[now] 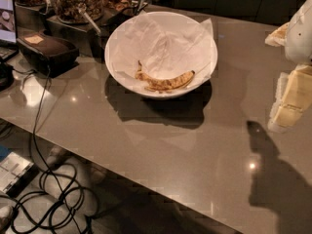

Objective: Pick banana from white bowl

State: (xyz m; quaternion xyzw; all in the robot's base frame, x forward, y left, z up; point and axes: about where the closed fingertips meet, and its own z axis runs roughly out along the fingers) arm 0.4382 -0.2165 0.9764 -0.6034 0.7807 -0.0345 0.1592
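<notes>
The banana (165, 82), small, curved, yellow with brown spots, lies inside the white bowl (115, 58) near its front rim, on crumpled white paper napkin. The bowl stands on the grey table toward the back. My gripper (290, 101) is at the right edge of the view, pale and cream-coloured, well to the right of the bowl and apart from it. It casts a dark shadow on the table below it.
Glass jars of nuts (74, 1) stand behind the bowl at the back left. A black device (46, 50) with cables sits at the left. More cables (53, 189) lie on the floor past the table's front edge (146, 189).
</notes>
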